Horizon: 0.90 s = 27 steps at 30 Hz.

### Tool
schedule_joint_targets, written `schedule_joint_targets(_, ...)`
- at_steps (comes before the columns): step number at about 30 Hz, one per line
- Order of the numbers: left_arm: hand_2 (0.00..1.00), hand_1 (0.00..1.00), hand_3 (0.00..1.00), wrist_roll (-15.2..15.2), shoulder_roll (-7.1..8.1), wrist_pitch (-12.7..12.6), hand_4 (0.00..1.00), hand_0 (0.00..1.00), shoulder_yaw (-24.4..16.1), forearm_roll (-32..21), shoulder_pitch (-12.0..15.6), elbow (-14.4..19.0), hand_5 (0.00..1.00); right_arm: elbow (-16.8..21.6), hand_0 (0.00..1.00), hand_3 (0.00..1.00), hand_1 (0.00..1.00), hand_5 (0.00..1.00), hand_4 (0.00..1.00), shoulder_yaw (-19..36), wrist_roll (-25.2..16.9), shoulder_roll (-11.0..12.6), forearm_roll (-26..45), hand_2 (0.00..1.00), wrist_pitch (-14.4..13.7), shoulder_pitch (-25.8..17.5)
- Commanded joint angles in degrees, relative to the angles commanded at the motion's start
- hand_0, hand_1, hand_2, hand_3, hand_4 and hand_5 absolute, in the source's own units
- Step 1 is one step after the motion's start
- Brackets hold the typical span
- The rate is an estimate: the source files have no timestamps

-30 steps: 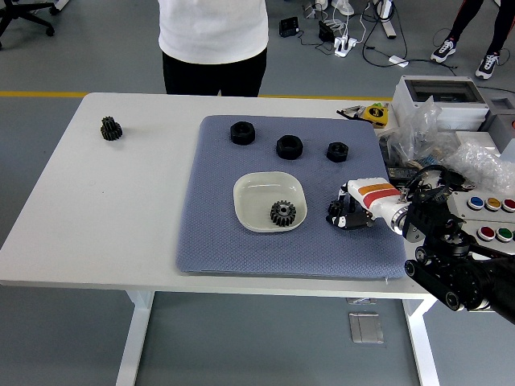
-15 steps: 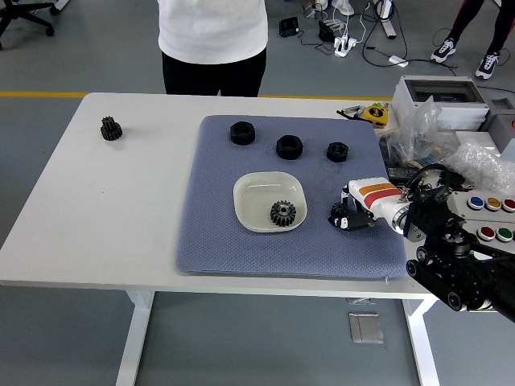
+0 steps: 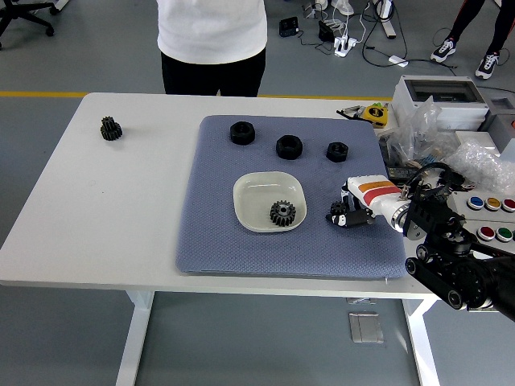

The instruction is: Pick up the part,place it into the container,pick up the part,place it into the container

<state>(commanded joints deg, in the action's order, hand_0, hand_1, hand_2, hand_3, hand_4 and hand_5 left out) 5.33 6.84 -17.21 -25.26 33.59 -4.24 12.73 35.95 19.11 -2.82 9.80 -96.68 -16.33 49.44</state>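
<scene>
We see our right hand (image 3: 348, 214) low over the blue-grey padded mat (image 3: 217, 233) on the white tabletop (image 3: 113, 209), its fingers curled around a small black metal part (image 3: 338, 215). It sits just right of the cream shallow bowl (image 3: 251, 193), which holds a dark toothed gear (image 3: 282, 212). Three black nuts (image 3: 290, 146) lie in a row on the mat's far side. Another black gear (image 3: 111, 128) sits far left on the tabletop. A person in a white shirt (image 3: 212, 32) stands at the far edge.
</scene>
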Motion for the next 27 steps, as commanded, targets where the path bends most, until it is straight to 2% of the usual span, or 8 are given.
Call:
schedule_joint_targets(4,0.621,0.632,0.564,0.01,-0.02,-0.01,0.63,0.628,-0.08,0.09,0.11,-0.02,0.553,1.26,0.002,0.268,0.039,0.46,0.735,1.04,0.1,0.35,-0.81,0.156,0.02,-0.07)
schedule_joint_targets(15,0.621,0.632,0.563,0.15,0.12,0.05,0.63,0.628,-0.42,0.69,0.33,-0.05,0.554,8.32,0.002,0.264,0.036,0.459,0.737,3.07,0.75,0.38,-4.22,0.153,-0.01,1.36)
schedule_joint_targets(22,0.62,0.632,0.563,0.23,0.31,0.03,0.631,0.628,-0.62,1.03,0.36,-0.04,0.554,9.76,0.002,0.265,0.039,0.457,0.74,1.21,1.02,-1.98,-4.13,0.153,0.69,4.09)
schedule_joint_targets(24,0.62,0.632,0.564,0.24,0.39,0.03,0.631,0.628,-0.58,1.06,0.37,-0.02,0.554,9.49,0.002,0.298,0.065,0.441,0.761,0.54,1.03,-3.03,-3.52,0.185,1.22,4.93)
schedule_joint_targets(27,0.62,0.632,0.564,0.24,0.44,-0.02,0.631,0.628,-0.57,1.02,0.3,0.0,0.554,8.59,0.002,0.298,0.065,0.441,0.761,-0.56,1.01,-4.33,-2.79,0.185,1.76,5.89)
